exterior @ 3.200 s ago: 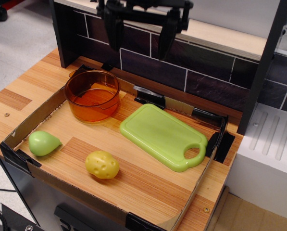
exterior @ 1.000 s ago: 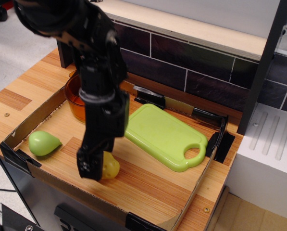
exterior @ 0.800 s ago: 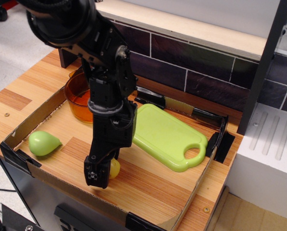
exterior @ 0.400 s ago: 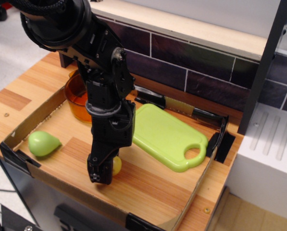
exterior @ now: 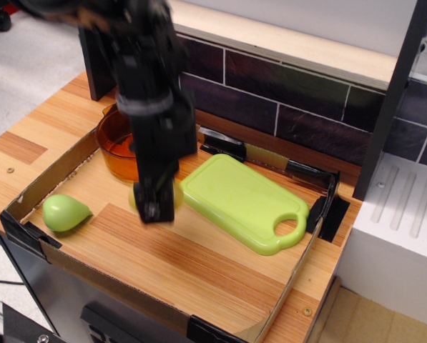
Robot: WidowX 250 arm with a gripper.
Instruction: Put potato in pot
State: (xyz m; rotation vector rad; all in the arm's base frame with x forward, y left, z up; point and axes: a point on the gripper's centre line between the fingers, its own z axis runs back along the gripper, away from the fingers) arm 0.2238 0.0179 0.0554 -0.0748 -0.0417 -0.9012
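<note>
Pear (exterior: 64, 212) sits at the counter's left edge; the pot (exterior: 120, 143) waits at the back-left corner. The potato (exterior: 172, 196) has left the front edge — gripper (exterior: 154, 202) clamped on it, lifted, pot-bound.

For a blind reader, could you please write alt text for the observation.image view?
A black robot gripper holds a yellow-green potato above the wooden tray floor, between an amber pot behind it and a light-green cutting board beside it. A green pear-shaped toy lies near the tray's left edge.
</note>
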